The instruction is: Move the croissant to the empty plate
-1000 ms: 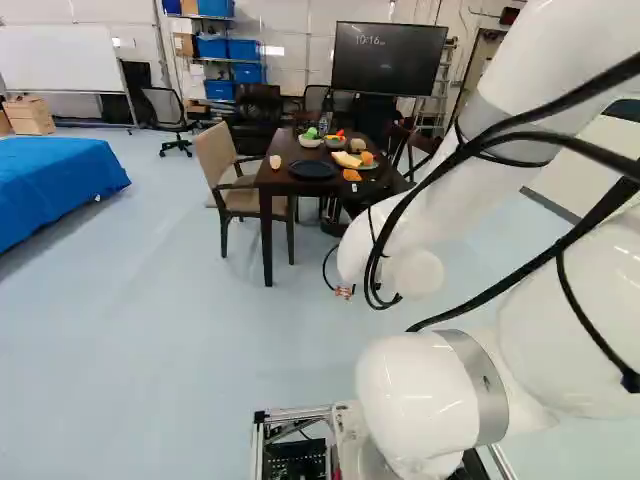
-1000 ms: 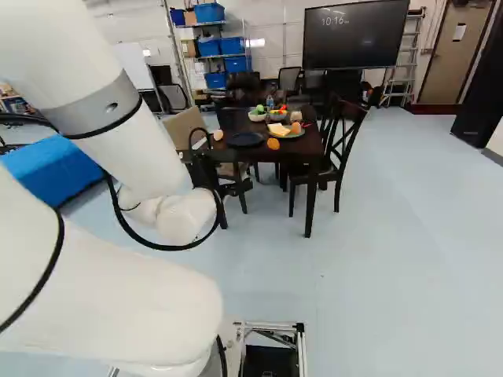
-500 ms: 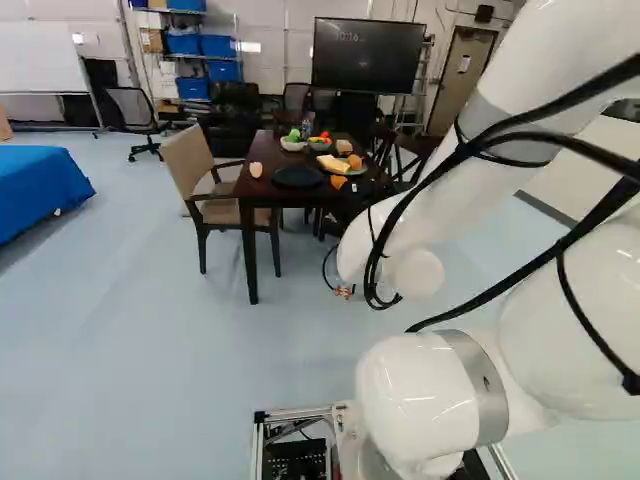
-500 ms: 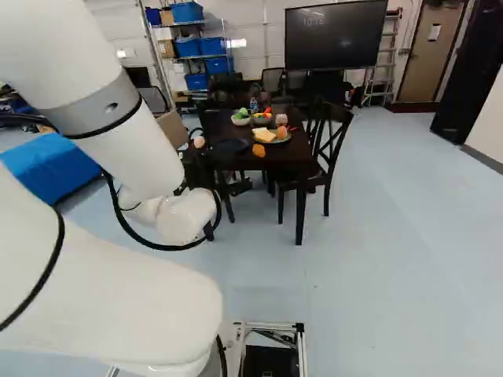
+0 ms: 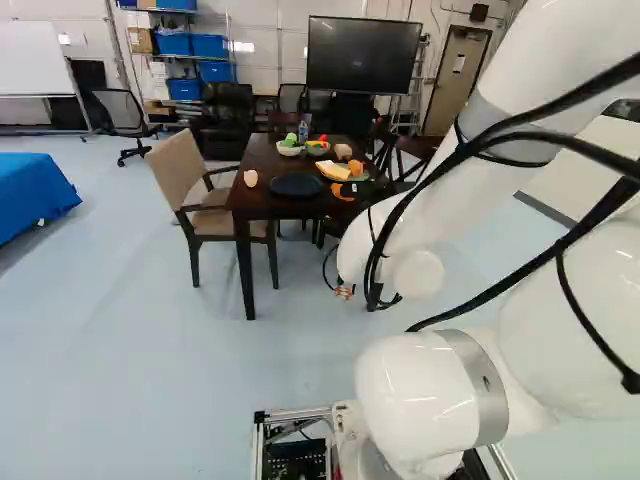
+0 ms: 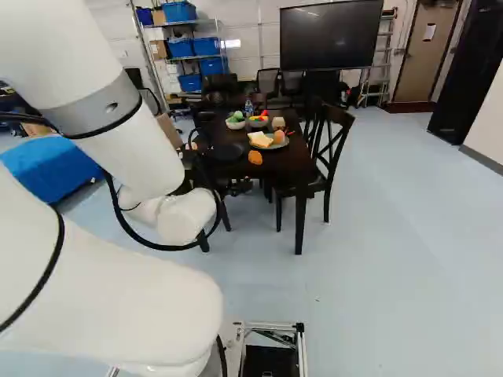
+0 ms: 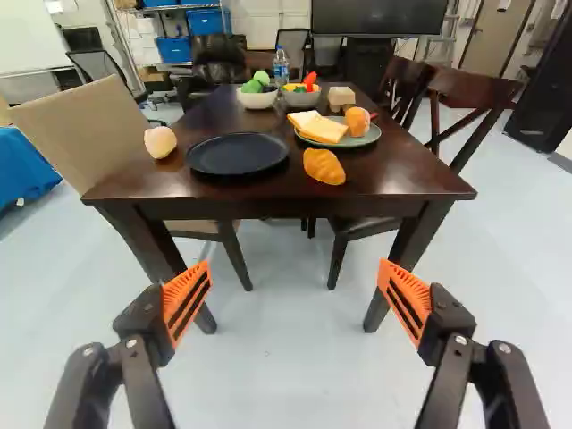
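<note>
While facing the table (image 7: 407,174) with a wide-spread, empty gripper (image 7: 296,265), needs to roll in slowly, centre on the croissant (image 7: 323,166) and clear the near edge (image 7: 268,197).

Moving base: has moved, now farther forward and turned slightly right
Dark brown wooden table (image 7: 268,189): nearer ahead of the black two-fingered gripper (image 6: 206,171), shifted leftward in both base views
Golden-orange croissant (image 7: 323,166) and dark round plate (image 7: 237,154): closer ahead of the gripper, through the base's motion
Beige-backed armchair (image 5: 175,170): nearer, ahead and to the gripper's left
Blue cloth-covered table (image 5: 30,195): farther out to the gripper's left
Large black flat screen (image 5: 362,55): well ahead of the gripper, white digits gone
</note>
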You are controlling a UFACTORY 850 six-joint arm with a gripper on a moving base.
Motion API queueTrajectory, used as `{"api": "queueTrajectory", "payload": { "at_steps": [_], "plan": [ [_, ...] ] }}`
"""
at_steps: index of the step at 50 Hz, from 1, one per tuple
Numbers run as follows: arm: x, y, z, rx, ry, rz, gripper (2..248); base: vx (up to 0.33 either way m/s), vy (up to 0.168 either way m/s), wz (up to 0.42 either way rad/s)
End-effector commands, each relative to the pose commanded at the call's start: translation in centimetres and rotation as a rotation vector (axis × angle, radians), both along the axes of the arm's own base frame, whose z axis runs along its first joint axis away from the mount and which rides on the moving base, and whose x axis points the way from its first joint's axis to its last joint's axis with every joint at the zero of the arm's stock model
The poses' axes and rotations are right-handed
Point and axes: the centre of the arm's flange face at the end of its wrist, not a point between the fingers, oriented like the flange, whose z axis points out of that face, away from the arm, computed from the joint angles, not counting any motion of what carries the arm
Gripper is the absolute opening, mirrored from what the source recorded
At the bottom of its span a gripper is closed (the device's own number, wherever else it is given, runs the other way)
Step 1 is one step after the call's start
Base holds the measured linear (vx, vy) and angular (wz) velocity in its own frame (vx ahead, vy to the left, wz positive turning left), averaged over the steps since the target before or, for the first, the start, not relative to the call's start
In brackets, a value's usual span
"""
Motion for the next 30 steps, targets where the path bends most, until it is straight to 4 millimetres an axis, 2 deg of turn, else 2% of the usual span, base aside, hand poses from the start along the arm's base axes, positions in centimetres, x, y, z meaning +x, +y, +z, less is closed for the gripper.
{"api": "queueTrajectory", "payload": {
  "at_steps": [30],
  "plan": [
    [0.0, 0.0, 0.0, 0.0, 0.0, 0.0, 247, 0.184, 0.038, -0.022]
  ]
}}
